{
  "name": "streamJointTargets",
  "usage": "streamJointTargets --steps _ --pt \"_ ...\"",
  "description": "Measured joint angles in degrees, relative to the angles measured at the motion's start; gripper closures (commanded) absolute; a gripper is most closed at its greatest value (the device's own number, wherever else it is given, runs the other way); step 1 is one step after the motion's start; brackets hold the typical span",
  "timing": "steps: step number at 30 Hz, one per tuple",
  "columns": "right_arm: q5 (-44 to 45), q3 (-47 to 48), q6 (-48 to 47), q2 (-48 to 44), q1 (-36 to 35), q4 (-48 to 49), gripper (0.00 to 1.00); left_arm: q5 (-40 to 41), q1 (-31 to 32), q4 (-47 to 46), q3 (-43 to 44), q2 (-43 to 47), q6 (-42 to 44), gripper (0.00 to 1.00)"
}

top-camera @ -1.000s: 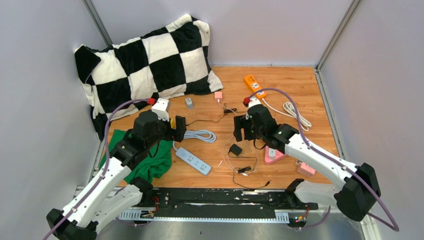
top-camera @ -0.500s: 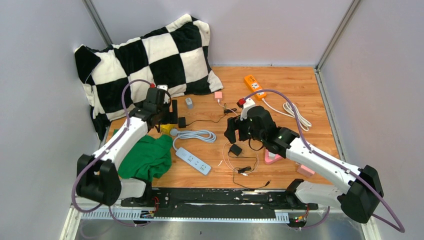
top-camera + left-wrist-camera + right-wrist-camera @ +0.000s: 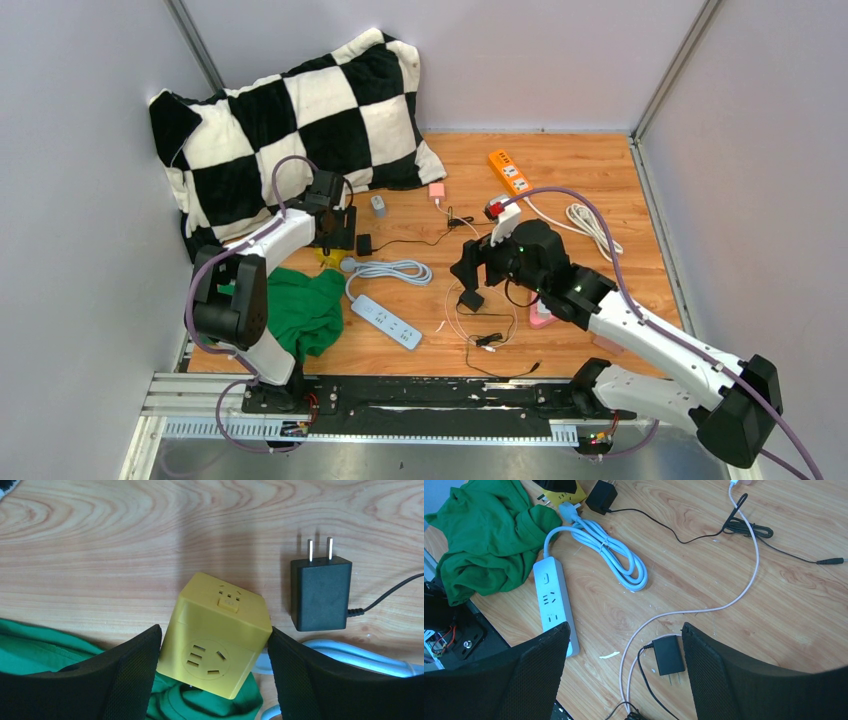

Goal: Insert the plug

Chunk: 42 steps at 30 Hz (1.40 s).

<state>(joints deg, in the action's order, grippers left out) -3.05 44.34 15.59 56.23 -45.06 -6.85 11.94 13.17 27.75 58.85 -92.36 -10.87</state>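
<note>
The left gripper [image 3: 214, 632] is spread, its jaws standing on either side of the yellow cube socket [image 3: 216, 635], which sits on the wooden table [image 3: 100, 545] with its near edge over the green cloth [image 3: 30, 645]; whether the pads touch it cannot be told. The right gripper [image 3: 624, 626] is likewise spread and empty, held above a small black plug [image 3: 668, 655] lying flat by a pale thin cable [image 3: 694, 611]. A black adapter [image 3: 320, 594] lies just beside the cube, its two metal prongs bare. Both plugs are judged light, rigid and smooth-shelled; the flat flanks of the body are best pinched, prongs left clear; the limp cord [image 3: 385, 597] may drag. The cube, hard matt plastic, may slide unless braced.
</note>
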Motion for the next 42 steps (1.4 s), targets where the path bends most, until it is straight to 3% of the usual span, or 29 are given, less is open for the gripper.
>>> streamJointTargets --steps 4,15,19,23,27,36,42 --pt "-0.02 -0.52 -0.2 -0.44 0.0 0.22 0.17 -0.15 -0.31 0.04 0.11 -0.2 0.74 0.33" --pt "-1.57 -1.07 0.26 -0.57 0.0 1.79 0.17 -0.66 -0.83 1.18 1.05 -1.44 2.14 0.29" --pt "-1.99 -1.07 1.11 -0.44 0.0 1.97 0.17 -1.44 -1.18 1.75 1.18 -1.44 2.12 0.42" --pt "-2.12 -1.07 1.86 -0.11 0.0 2.51 0.17 -2.99 -1.42 2.1 1.22 -1.27 2.4 0.63" --pt "-2.1 -1.07 4.5 0.96 0.0 2.64 0.17 -5.53 -1.53 2.89 1.22 0.09 3.23 0.7" --pt "-2.12 0.42 11.56 5.2 0.02 2.54 0.13 -15.76 -1.46 0.11 0.66 13.92 5.9 0.78" --pt "-4.44 8.0 15.61 9.9 0.37 1.9 0.07 -21.59 1.46 -5.44 -3.52 24.94 8.15 0.77"
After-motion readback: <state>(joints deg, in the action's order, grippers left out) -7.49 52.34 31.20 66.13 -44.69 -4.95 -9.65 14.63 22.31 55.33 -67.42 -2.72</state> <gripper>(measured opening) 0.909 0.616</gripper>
